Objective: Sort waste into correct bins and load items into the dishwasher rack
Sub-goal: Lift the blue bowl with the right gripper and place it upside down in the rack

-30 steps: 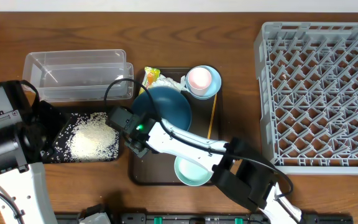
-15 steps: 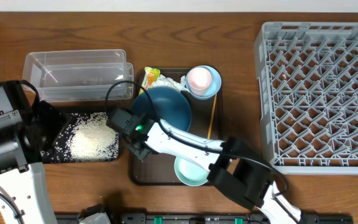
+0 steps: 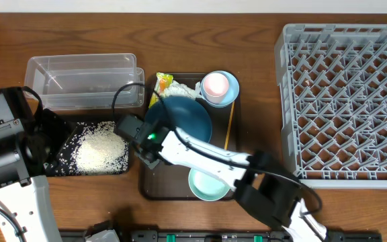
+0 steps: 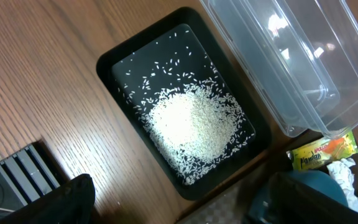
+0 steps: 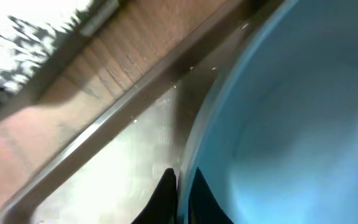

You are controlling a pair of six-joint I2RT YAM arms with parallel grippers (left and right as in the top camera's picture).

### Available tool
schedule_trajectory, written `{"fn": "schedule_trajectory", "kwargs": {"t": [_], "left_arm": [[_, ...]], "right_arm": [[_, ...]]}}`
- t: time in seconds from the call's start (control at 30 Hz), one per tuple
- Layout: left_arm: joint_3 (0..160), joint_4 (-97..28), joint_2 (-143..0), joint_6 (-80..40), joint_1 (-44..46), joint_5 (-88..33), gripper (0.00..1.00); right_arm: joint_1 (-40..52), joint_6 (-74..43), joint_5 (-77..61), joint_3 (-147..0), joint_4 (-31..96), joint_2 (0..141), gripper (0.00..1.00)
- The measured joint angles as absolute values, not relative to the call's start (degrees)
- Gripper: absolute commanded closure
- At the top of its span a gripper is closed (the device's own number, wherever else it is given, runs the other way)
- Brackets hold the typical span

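- Clamping the left rim of the dark blue bowl [image 3: 187, 117], the right gripper [image 5: 182, 193] has its jaws pinched tight, one finger inside the bowl wall and one outside.
- The bowl sits on the brown serving tray [image 3: 154, 189], towards its upper left.
- Left gripper [image 4: 179, 211]: jaws spread wide with nothing between them, hovering over the left end of the black tray [image 4: 135, 56].
- Rice [image 4: 191, 127]: heaped in the middle of the black tray, with loose grains scattered around the heap.
- Clear tub [image 3: 82, 84]: just behind the black tray, long sides parallel.
- Snack wrapper [image 3: 163, 83] and white tissue [image 3: 188, 87]: side by side at the far end of the serving tray, touching the dark bowl's far rim.
- Pink cup [image 3: 215, 85]: upright inside a pale blue bowl [image 3: 234, 93] at the tray's far right corner.
- Second pale blue bowl [image 3: 203, 187]: near end of the tray, partly under the right arm.
- Chopstick [image 3: 230, 124]: lying along the tray's right edge.
- Dishwasher rack [image 3: 345, 101]: on the table [image 3: 247, 40], well to the right of the tray.
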State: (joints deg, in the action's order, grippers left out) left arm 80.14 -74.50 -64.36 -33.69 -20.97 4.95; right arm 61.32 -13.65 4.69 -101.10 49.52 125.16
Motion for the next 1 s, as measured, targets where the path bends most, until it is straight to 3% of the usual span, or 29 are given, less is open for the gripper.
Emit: {"fn": "schedule_trajectory", "kwargs": {"t": [0.27,0.5,0.7,1.0], "left_arm": [[80.14,-74.52,-64.36,-33.69,-20.97,4.95,0.08],[80.14,-74.5,-64.36,-33.69,-20.97,4.95,0.08],[80.14,-74.5,-64.36,-33.69,-20.97,4.95,0.08],[80.14,-74.52,-64.36,-33.69,-20.97,4.95,0.08]], "right_arm": [[60.34,-15.55,0.73,-101.08,49.87,115.66,0.99],[50.7,-15.9,-3.09,-101.1,49.98,100.22,0.99],[30.65,-13.34,-12.86,-101.12,52.93,91.66,0.99],[-4.43,-7.09,-40.27,-101.1,55.02,93.47,0.99]]}}
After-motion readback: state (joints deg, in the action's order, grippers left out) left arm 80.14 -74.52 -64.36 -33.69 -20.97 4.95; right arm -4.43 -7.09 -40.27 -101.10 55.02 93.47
